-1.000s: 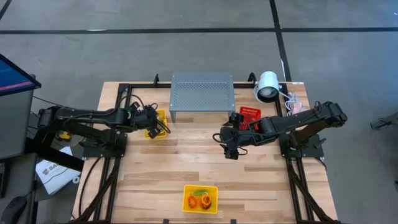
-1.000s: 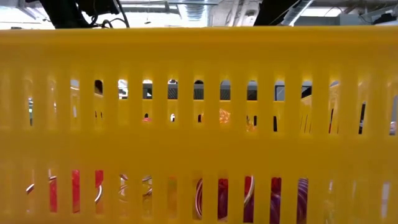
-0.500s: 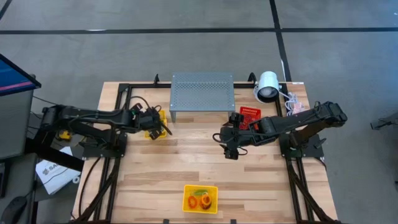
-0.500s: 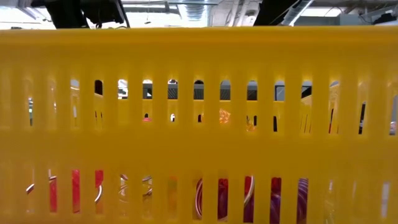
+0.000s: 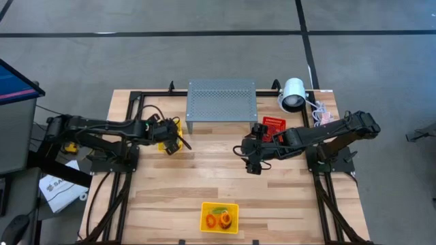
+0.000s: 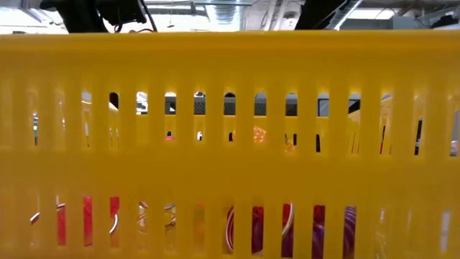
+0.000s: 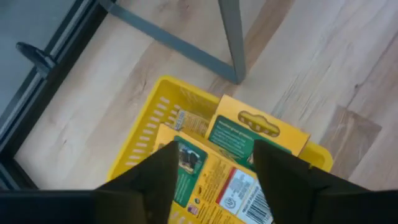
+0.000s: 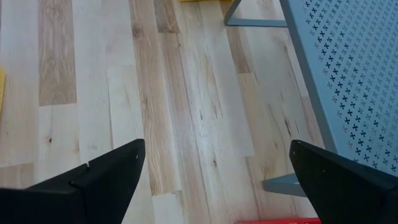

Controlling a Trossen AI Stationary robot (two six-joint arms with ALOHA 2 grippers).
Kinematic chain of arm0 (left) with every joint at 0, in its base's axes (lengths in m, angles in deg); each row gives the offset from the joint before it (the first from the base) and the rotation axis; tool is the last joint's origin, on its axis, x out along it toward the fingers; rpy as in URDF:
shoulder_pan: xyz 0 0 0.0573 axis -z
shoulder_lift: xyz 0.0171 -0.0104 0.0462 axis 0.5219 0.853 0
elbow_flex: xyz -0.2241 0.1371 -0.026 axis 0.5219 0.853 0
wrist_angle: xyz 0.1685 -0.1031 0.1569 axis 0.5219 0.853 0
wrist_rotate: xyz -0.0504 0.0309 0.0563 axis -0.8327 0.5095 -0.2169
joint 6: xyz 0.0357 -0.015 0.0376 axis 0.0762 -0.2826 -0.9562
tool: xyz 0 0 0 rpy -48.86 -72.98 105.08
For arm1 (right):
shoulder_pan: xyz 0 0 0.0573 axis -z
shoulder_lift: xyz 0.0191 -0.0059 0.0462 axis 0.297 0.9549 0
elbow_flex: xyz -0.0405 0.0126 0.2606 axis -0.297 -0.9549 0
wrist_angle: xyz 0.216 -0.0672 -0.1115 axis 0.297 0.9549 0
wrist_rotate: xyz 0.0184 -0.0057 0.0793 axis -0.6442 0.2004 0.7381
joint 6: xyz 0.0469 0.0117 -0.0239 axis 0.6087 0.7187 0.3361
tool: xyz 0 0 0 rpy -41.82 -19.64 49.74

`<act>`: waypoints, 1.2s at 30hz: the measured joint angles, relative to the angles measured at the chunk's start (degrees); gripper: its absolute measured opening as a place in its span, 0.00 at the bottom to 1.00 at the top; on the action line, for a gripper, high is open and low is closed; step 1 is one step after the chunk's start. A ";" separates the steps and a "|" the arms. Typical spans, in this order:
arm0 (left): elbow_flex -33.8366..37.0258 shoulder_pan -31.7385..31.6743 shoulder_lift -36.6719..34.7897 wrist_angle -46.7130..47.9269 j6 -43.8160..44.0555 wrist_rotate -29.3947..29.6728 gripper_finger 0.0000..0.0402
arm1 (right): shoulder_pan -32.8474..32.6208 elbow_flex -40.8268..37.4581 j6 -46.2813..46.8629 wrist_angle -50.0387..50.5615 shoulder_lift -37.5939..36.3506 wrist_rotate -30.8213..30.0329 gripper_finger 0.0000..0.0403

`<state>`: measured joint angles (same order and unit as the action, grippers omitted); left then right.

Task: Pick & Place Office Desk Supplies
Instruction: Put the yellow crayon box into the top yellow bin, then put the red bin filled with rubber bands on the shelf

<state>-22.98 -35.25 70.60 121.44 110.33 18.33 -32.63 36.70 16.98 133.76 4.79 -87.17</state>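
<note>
Pale wooden planks form the table [image 5: 204, 173], which stands on a grey floor crossed by dark lines. Nearest the front edge sits a yellow slotted basket [image 5: 219, 217] holding rubber-band loops [image 5: 217, 219] in orange and green; the low view is filled by this basket's wall, with red and purple bands showing through the slots.

Toward the middle, the right arm reaches in from the right side, bent at the elbow, and the right gripper [image 5: 253, 165] hangs over bare wood with its fingers [image 8: 106, 177] spread wide and nothing between them. Just behind it lies a small red basket [image 5: 274, 125].

At the left, the left arm stretches out nearly straight from its base, and the left gripper [image 5: 178, 142] sits at the edge of a second yellow basket [image 7: 144, 127]. Its fingers [image 7: 155, 180] stand apart above the yellow-and-green crayon boxes [image 7: 249, 138] stacked in that basket, gripping none of them. A second ago these fingers were nearly closed; they have since parted, and the gripper has shifted slightly.

Farthest back stand the grey perforated metal stand [image 5: 221, 100] and, to its right, the white cylindrical lamp [image 5: 293, 94].
</note>
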 joint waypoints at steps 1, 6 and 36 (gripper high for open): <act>0.00 0.00 -0.30 0.00 -0.03 0.00 0.52 | 0.00 0.00 0.00 0.12 0.00 0.00 0.98; 0.00 0.00 -2.33 -0.57 0.00 -0.10 0.62 | 0.00 0.00 0.00 0.48 0.00 0.00 0.98; 8.66 9.45 -16.37 -30.48 -7.83 -17.89 0.62 | 2.22 0.04 -5.65 -24.53 0.07 0.04 0.98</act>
<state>-14.32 -25.81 54.24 90.96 102.49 0.44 -30.42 36.75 11.33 109.23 4.85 -87.12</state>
